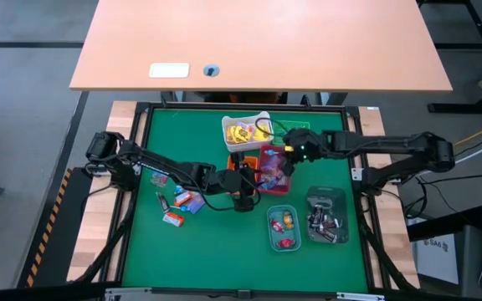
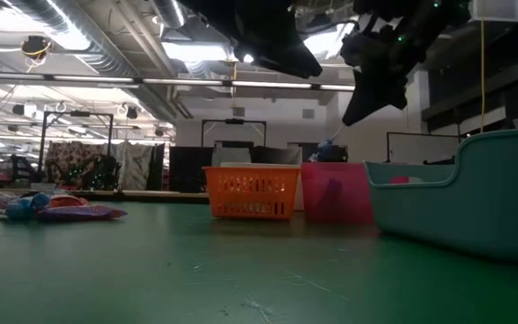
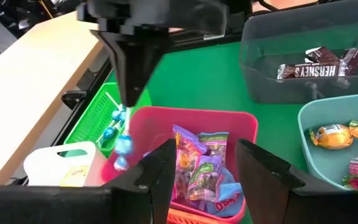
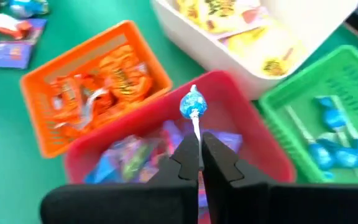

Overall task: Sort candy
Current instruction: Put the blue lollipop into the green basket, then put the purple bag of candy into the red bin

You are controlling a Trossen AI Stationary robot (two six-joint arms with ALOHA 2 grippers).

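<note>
My right gripper pinches a blue lollipop by its stick above the red bin. I'd carry it over the green bin beside the red bin before releasing. My left gripper hangs open over the red bin, holding nothing.

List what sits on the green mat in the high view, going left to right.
Loose candy → orange bin → red bin → teal bin → clear grey bin.
</note>
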